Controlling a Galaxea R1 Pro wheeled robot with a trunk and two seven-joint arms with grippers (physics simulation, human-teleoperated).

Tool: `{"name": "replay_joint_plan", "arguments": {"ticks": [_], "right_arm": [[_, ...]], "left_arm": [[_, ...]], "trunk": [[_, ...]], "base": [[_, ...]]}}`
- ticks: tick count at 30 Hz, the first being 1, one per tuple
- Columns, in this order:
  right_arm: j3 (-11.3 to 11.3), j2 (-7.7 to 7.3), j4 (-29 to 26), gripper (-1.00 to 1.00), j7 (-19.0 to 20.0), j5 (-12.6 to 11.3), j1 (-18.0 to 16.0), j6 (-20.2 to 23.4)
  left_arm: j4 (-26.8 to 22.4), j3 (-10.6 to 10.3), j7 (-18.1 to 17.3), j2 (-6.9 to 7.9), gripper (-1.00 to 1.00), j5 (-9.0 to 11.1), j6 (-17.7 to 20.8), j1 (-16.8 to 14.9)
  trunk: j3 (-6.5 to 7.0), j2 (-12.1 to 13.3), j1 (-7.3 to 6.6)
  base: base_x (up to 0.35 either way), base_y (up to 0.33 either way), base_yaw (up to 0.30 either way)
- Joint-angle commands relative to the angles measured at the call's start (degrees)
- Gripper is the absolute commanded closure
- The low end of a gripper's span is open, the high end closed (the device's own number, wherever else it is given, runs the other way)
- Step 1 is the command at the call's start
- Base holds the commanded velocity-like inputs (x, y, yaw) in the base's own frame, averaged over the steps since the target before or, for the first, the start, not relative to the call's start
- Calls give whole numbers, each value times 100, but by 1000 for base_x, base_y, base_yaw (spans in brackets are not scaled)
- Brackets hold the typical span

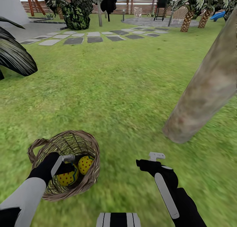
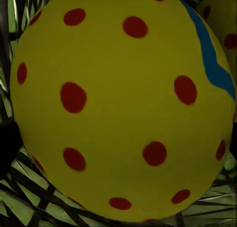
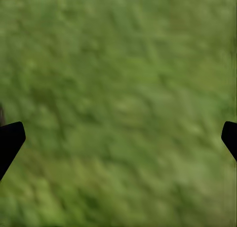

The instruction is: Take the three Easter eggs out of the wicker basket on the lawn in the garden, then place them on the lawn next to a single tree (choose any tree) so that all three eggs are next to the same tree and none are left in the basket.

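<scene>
— Basket (image 1: 86,142) first: where does it sit?

— On the lawn (image 1: 108,85), well apart from the leaning trunk (image 1: 207,85), which rises from the grass on the far side of the right arm. The basket is round, brown wicker, with its loop handle on the side away from the trunk.

— Eggs?

— Two show inside the basket. One egg (image 1: 67,177) lies right under the left claw (image 1: 67,164); the second egg (image 1: 85,163) lies touching it, on the side nearer the trunk. Both are yellow with red dots. From the left wrist the near egg (image 2: 123,108) looms very close, with a blue zigzag band at its edge and wicker weave behind it. A third egg I cannot make out.

— Is the left claw gripping?

— It reaches down into the basket at the egg, with dark finger edges on either side of it in the wrist view. Whether it has closed on the egg, I cannot tell.

— And the right claw (image 1: 149,159)?

— Over bare grass between the basket and the trunk, holding nothing. From its wrist the two dark fingertips (image 3: 10,140) stand wide apart, grass (image 3: 118,108) between them.
</scene>
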Motion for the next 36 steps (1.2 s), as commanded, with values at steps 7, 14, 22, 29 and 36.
{"name": "replay_joint_plan", "arguments": {"ticks": [7, 14, 22, 29, 36], "right_arm": [[5, 0, -6, -100, -59, -60, -3, 12], [5, 0, -6, -100, -59, -60, -5, 17], [5, 0, -2, -100, -59, -60, -11, 33], [5, 0, -1, -100, -65, -60, -12, 51], [5, 0, -1, -100, -59, -62, -12, 47]], "left_arm": [[-7, 11, 36, 0, 100, 49, 250, -1], [-7, 14, 36, 0, 100, 55, 488, -1], [-7, 14, -327, 0, 100, 51, 708, -3], [-12, 14, -373, 0, 100, 52, 708, -4], [-15, 14, -377, 0, 100, 50, 708, -3]], "trunk": [[152, 8, -19], [307, 17, -37], [484, 28, -57], [639, 37, -75], [794, 47, -94]], "base": [[0, 0, 0], [0, 0, 0], [0, 0, 0], [0, 0, 0], [0, 0, 0]]}}
